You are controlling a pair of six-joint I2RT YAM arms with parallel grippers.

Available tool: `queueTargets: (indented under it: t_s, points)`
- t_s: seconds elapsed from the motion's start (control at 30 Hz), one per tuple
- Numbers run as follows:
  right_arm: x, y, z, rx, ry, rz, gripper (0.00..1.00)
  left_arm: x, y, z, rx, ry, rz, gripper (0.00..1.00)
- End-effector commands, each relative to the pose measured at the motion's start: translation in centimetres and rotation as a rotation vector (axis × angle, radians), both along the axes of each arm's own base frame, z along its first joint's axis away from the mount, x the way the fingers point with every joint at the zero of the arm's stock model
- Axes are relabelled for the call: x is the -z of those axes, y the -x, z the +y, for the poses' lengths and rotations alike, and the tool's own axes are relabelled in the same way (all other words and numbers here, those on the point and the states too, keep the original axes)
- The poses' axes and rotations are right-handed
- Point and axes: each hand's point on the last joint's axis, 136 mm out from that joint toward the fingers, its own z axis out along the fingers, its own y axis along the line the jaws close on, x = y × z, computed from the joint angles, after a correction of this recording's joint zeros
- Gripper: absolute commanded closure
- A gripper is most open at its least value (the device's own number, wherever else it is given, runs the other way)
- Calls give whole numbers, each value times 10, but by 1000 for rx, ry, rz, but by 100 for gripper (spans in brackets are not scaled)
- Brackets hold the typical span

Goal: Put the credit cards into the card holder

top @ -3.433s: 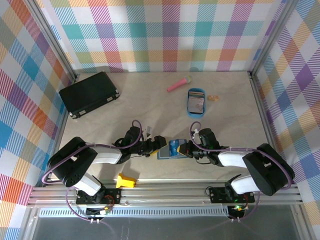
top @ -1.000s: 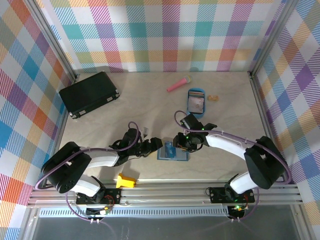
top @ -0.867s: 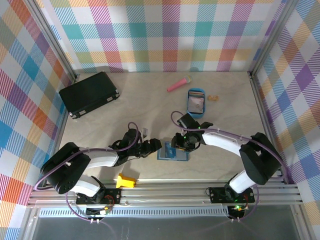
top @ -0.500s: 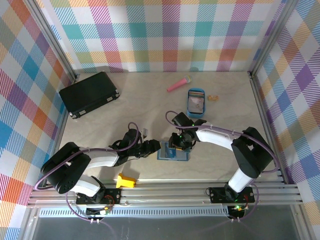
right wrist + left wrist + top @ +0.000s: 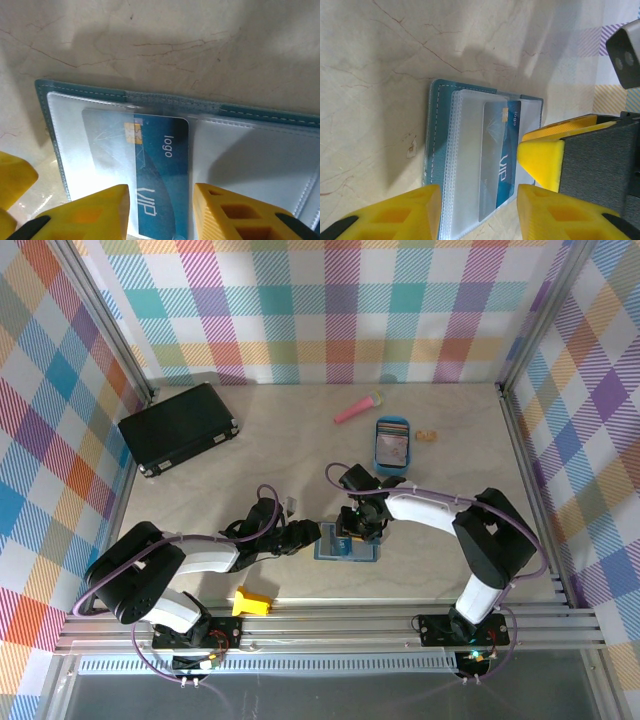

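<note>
the card holder (image 5: 260, 150) lies open, its blue card (image 5: 150, 175) in its clear sleeve below the right end effector (image 5: 160, 212) fingers.

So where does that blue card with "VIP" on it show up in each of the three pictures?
Top external: the blue VIP card is low centre, on the open card holder between the two grippers.
Left wrist: centre, under a clear sleeve, running down to the bottom edge.
Right wrist: lower centre, between the yellow fingers.
Shared landmark: the holder's teal stitched edge.
</note>
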Motion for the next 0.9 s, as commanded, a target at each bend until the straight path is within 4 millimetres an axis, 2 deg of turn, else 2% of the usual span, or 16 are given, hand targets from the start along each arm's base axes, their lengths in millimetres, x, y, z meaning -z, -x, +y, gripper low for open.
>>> queueTargets:
  t_s: [0.0,0.7,0.87]
  points:
    - [0,2,4,-26,12,6,62,-2,1,-5,18,12,-22,57]
    - [1,6,16,-54,-21,26,65,8,3,-6,19,16,0,57]
    - [0,7,19,-55,-35,28,68,9,3,-6,20,18,1,63]
